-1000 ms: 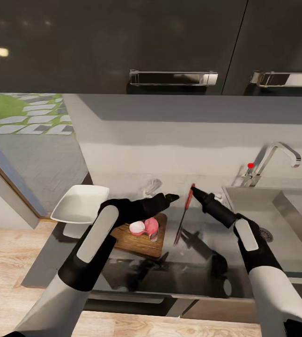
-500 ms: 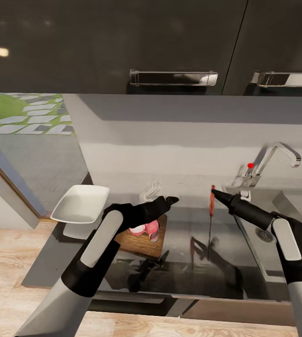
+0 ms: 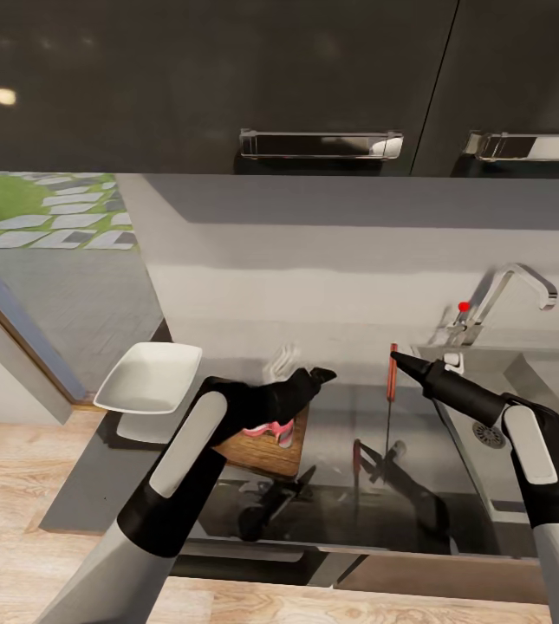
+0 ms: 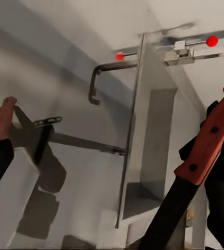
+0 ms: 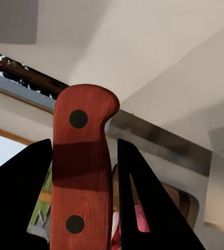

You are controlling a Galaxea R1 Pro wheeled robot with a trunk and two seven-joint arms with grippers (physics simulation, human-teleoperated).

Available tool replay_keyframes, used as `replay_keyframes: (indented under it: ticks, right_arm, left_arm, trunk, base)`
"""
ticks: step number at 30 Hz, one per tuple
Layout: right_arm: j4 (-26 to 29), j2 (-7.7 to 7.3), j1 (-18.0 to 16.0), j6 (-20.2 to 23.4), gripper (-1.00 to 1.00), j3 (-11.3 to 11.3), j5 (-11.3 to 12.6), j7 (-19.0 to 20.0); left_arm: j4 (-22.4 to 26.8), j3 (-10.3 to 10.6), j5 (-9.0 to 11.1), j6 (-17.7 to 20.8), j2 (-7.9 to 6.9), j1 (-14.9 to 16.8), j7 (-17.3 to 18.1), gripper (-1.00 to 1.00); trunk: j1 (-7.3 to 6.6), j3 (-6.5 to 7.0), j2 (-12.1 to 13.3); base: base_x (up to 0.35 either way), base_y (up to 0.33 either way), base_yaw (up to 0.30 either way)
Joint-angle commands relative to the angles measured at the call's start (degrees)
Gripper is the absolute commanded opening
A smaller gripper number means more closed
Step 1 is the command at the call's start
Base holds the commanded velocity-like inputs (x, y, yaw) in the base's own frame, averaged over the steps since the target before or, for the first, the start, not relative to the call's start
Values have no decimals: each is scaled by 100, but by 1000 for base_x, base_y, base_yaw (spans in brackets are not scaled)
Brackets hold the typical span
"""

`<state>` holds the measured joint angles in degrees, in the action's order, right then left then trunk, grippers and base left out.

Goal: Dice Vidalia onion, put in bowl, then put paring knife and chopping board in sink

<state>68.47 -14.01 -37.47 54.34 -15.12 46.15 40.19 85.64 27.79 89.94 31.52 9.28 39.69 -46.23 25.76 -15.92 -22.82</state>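
The right tool [image 3: 398, 358] is clamped on the red handle of the paring knife [image 3: 391, 374], which hangs blade-down above the table [image 3: 340, 511], just beside the far-left corner of the sink [image 3: 522, 407]; the right wrist view shows the two dark fingers [image 5: 143, 208] pressed flat against either side of the riveted handle. The knife looks light, stiff and slim, so a pinch on the handle seems the right hold, though held near one end it may swing or twist if moved fast, and its smooth sides could slip. The left tool [image 3: 321, 374] hovers well to the left of the sink, over the chopping board [image 3: 262, 452]; whether it is apart or together I cannot tell. On the board, partly hidden under that arm, lies the pink Vidalia onion [image 3: 270, 426], apparently in cut pieces: small, rounded, likely slick and easy to roll. The white bowl [image 3: 149, 379] sits farther left of the sink, beyond the board.
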Motion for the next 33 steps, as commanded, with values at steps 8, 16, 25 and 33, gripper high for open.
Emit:
replay_keyframes:
  ticks: [8,16,25,33]
  right_arm:
    - [0,20,-6,23,-100,8,-25,18]
    - [-2,28,-6,23,-100,12,-26,24]
    - [0,30,-6,24,-100,10,-21,39]
    - [0,19,-6,29,-100,9,-19,42]
  left_arm:
    - [5,26,491,-309,4,-84,-564,100]
    - [7,107,620,-419,-18,-128,-726,100]
    - [-15,83,621,-427,-58,-261,-738,100]
    - [-21,56,558,-429,-110,-302,-715,100]
  trunk:
    - [3,-11,-11]
    - [3,-11,-11]
    - [3,-11,-11]
    - [3,-11,-11]
  base:
    - [0,0,0]
    - [0,0,0]
    - [0,0,0]
    - [0,0,0]
